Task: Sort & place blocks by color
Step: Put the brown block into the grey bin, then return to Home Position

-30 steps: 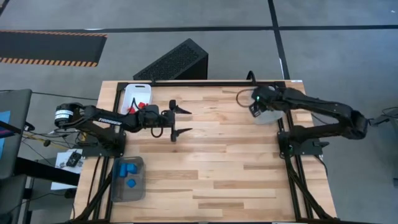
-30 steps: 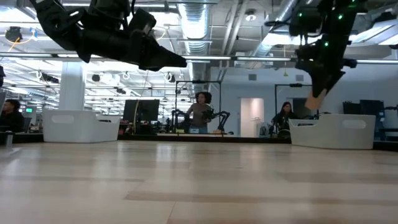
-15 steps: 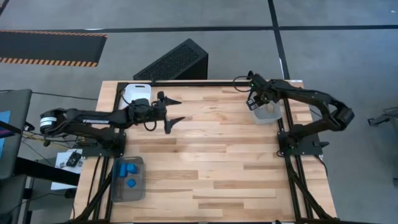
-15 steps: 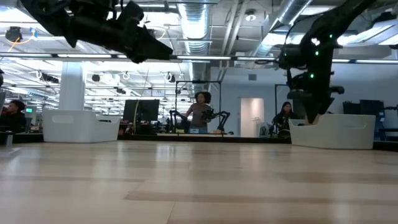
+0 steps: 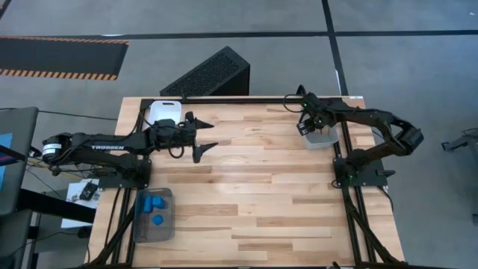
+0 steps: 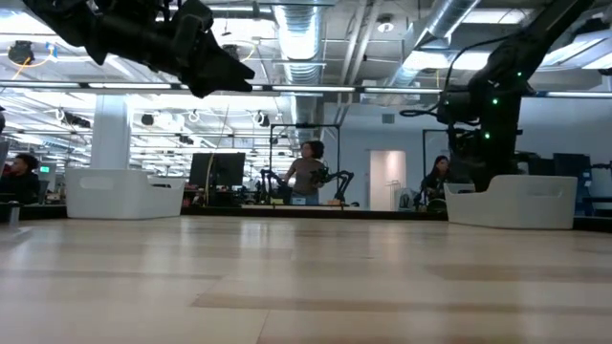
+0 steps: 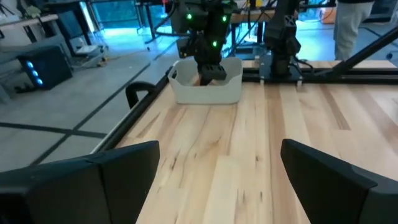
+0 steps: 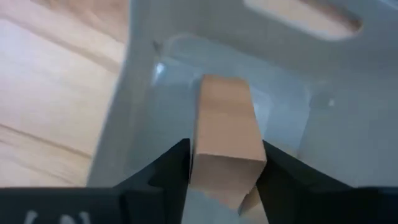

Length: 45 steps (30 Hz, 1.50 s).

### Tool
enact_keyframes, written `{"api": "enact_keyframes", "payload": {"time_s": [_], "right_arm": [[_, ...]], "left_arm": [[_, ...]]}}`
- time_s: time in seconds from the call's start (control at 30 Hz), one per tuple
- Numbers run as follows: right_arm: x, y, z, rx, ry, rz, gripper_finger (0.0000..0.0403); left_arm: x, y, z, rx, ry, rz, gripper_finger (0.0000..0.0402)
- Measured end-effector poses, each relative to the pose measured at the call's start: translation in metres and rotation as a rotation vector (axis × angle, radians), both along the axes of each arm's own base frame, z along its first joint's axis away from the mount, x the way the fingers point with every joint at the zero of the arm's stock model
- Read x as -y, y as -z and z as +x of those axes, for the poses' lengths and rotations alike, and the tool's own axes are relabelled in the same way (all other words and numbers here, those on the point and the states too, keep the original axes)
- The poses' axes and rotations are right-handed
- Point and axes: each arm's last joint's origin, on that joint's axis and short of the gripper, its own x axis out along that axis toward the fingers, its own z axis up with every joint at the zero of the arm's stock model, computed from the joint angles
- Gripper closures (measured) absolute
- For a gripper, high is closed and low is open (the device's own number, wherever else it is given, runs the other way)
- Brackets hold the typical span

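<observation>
High view: left gripper (image 5: 203,136), fingers spread wide and empty, upper left of centre beside a white rectangular tray (image 5: 164,112); blue blocks (image 5: 154,203) in a grey tray (image 5: 140,232), lower left. Right wrist view: right gripper (image 8: 225,163) fingers flank a plain light wooden block (image 8: 225,134) inside a clear tray (image 8: 146,93); grip or release unclear.

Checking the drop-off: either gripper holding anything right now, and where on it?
The right gripper, down in the clear tray, has a plain wood block between its fingers by two opposite sides. The left gripper is open, empty.
</observation>
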Motion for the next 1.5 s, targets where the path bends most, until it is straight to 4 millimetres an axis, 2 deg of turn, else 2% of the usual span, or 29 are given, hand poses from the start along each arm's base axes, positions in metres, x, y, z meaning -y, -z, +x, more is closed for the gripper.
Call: {"api": "enact_keyframes", "payload": {"time_s": [0.17,0.3,0.43,0.6,0.7,0.83,0.93,1.07,1.23,1.33,1.5], "right_arm": [[-0.001,-0.008,-0.001,0.021,0.004,-0.049,0.0191],[-0.006,-0.026,-0.005,0.079,0.005,-0.114,0.0163],[-0.017,-0.047,-0.008,0.159,0.0,-0.19,0.0155],[-0.035,-0.064,-0.008,0.24,-0.046,-0.25,0.0155],[-0.052,-0.071,-0.002,0.391,-0.18,-0.282,0.0155],[-0.078,-0.084,0.01,0.736,-0.455,-0.357,0.0154],[-0.1,-0.085,0.018,0.936,-0.628,-0.412,0.0157],[-0.131,-0.076,0.028,1.065,-0.863,-0.462,0.0177],[-0.161,-0.082,0.032,1.158,-1.075,-0.519,0.0229],[-0.171,-0.085,0.029,1.176,-1.153,-0.543,0.0272],[-0.173,-0.084,0.02,1.183,-1.189,-0.571,0.0347]], "left_arm": [[0.0,0.0,-0.001,-0.002,-0.013,-0.014,0.0074],[0.001,-0.004,-0.006,0.004,-0.035,0.002,0.0074],[0.004,-0.008,-0.014,0.039,-0.031,0.001,0.0075],[0.011,0.002,-0.027,0.106,-0.021,-0.018,0.0075],[0.017,0.01,-0.036,0.151,-0.026,-0.04,0.0075],[0.024,0.015,-0.048,0.205,-0.014,-0.041,0.0075],[0.027,0.017,-0.056,0.256,0.0,-0.049,0.0075],[0.034,0.026,-0.065,0.301,0.041,-0.062,0.0086],[0.043,0.029,-0.07,0.315,0.081,-0.035,0.0138],[0.047,0.025,-0.073,0.336,0.109,-0.013,0.0176],[0.052,0.025,-0.078,0.323,0.147,0.022,0.0236]]}}
